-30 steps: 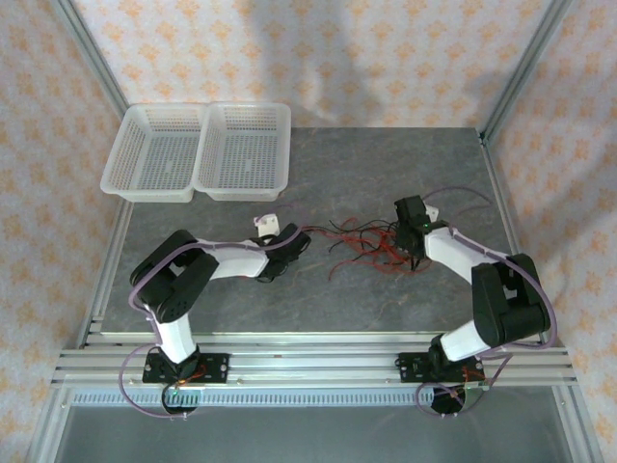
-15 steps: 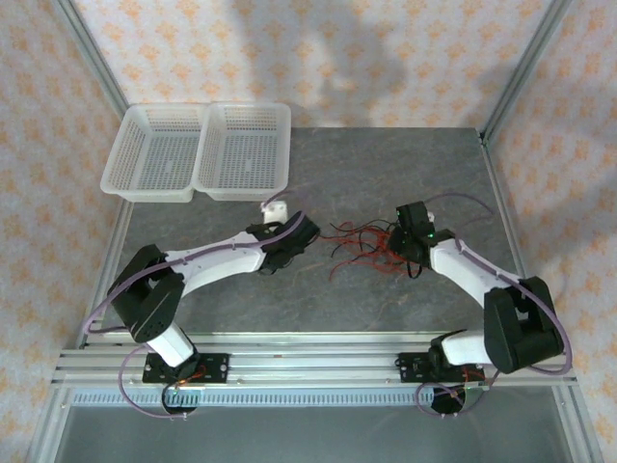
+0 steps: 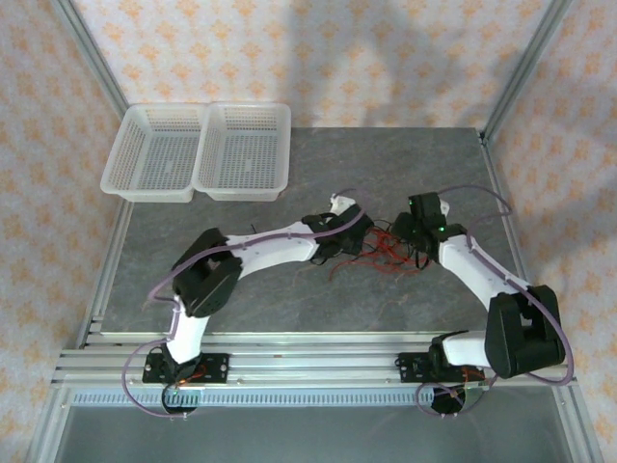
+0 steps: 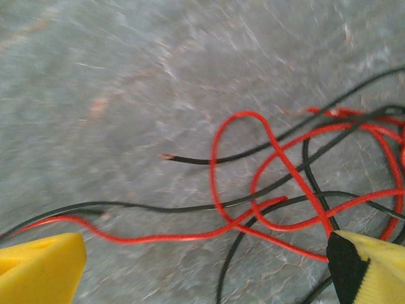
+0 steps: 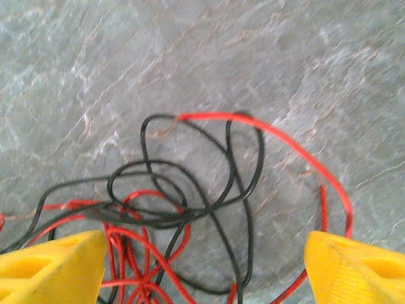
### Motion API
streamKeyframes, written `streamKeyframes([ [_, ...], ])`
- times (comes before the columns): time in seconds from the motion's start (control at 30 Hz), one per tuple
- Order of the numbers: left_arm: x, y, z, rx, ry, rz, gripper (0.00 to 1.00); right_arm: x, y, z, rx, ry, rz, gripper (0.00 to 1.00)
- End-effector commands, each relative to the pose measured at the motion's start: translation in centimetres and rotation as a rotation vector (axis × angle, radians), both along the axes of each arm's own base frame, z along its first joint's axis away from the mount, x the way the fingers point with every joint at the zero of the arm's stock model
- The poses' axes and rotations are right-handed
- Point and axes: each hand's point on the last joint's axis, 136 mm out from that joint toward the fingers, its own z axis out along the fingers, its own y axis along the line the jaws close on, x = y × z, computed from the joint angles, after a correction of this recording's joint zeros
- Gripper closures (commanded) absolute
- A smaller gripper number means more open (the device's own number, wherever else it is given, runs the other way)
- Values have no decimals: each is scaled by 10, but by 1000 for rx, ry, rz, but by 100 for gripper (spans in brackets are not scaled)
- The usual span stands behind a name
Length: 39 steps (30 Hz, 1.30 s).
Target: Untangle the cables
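- Cables (image 3: 379, 249): one loose tangle of thin red and black strands, flat on the grey stone-look surface (image 3: 386, 164), right of centre, between the two arms' tips.
- Left end effector (image 4: 204, 271): jaws spread wide, gripping nothing. Its yellow fingertips (image 4: 39, 266) sit at the lower corners of the left wrist view, with wire running across the gap between them.
- Left wrist view: red wires (image 4: 164, 239) make overlapping loops, crossed by black wires (image 4: 190, 160). One black wire ends in a bare tip lying free on the surface.
- Right end effector (image 5: 202, 266): jaws also wide apart, nothing held. Black loops and a knot of red lie between and ahead of its yellow fingers; one red wire arcs out to the right.
- Top view: left arm stretches far across to the tangle's left edge, right arm sits at its right edge. Cannot tell whether either touches a wire.
- Two white mesh baskets (image 3: 149, 191) sit side by side at the far-left corner, well apart from the cables.
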Motion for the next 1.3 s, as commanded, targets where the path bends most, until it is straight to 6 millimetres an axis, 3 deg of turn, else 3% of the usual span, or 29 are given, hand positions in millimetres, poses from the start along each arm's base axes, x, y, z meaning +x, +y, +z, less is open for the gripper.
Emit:
streamKeyframes([
  [0.0,12,-30,-1,-10,-11,-108,0,8,-15,4,-50,-1,-26,19],
  [0.13,29,-36,-24,27,-8,-113,1,13,-15,-12,-43,30,-23,19],
  [0.23,43,-19,-48,56,17,-55,7,15,-9,-23,-17,55,-4,21],
  [0.33,49,8,-69,72,37,16,40,13,-5,-31,2,69,4,22],
  [0.47,38,42,-89,94,70,69,81,7,1,-50,35,104,20,25],
  [0.57,25,62,-96,102,85,102,98,1,7,-67,70,134,29,31],
  [0.77,-3,96,-98,91,97,186,100,-6,2,-89,40,187,22,52],
  [0.83,-12,106,-94,81,93,212,100,-8,-4,-91,-1,203,13,67],
  [0.9,-20,118,-87,91,85,229,100,-9,-15,-90,-59,213,-6,89],
  [0.97,-26,131,-80,97,71,278,100,-9,-25,-84,-113,213,-26,100],
  [1.17,-37,172,-64,165,41,378,100,3,-54,-49,-238,166,-97,100],
  [1.27,-38,182,-59,168,26,401,100,8,-69,-33,-247,141,-135,100],
])
